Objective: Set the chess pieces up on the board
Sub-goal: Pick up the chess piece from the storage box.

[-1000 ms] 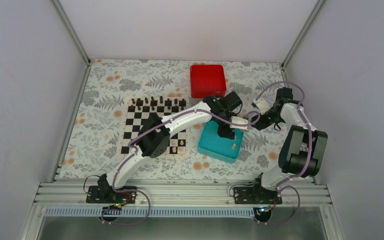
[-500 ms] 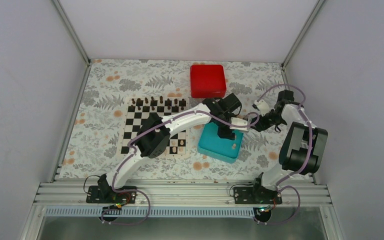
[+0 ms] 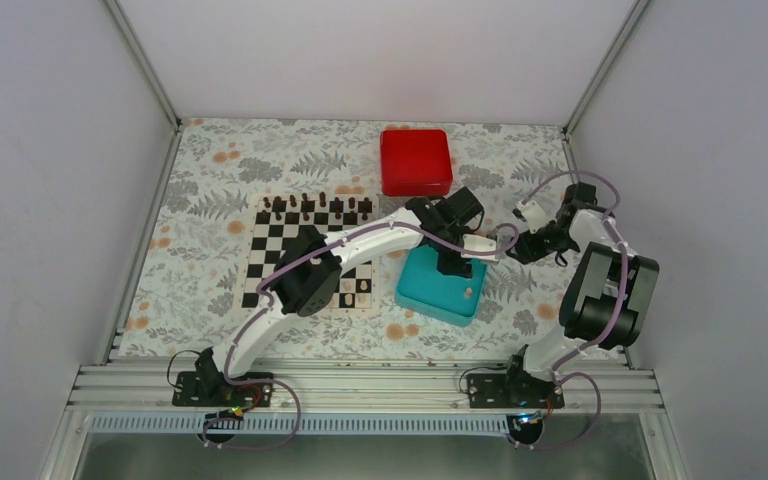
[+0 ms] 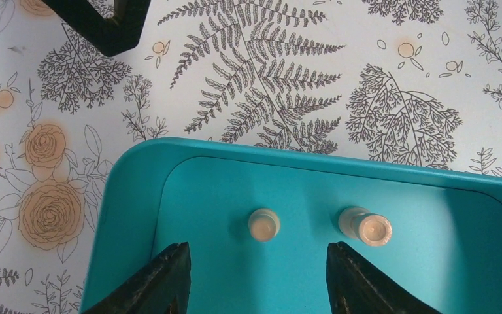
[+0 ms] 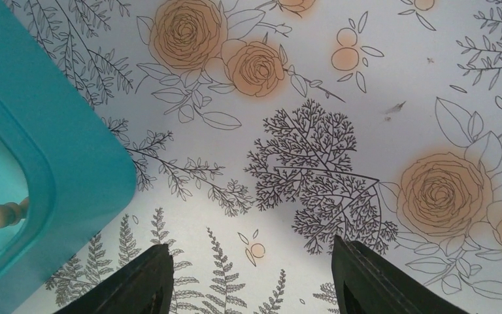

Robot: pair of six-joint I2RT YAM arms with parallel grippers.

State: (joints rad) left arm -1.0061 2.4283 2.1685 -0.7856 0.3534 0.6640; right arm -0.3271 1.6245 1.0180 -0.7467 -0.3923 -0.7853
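Observation:
Two pale chess pieces (image 4: 263, 224) (image 4: 366, 227) stand in the teal tray (image 4: 131, 190). My left gripper (image 4: 257, 248) hovers over the tray, open, and the left piece lies just beyond the gap between its fingertips. From above, the left gripper (image 3: 450, 265) is over the tray (image 3: 430, 300), right of the board (image 3: 270, 250), which the left arm partly hides. A few pale pieces (image 3: 355, 290) stand near the board's front edge. My right gripper (image 5: 251, 252) is open over bare cloth, right of the tray (image 5: 72, 176), where one piece (image 5: 3, 214) shows.
Dark chessmen (image 3: 315, 207) line the board's far row. A red box (image 3: 415, 160) sits behind the tray. The right gripper (image 3: 525, 248) hangs close to the left wrist. Walls and metal posts bound the flowered cloth on three sides.
The left jaws have narrowed a little while staying over the tray. The right arm has drifted slightly to the right, away from the tray.

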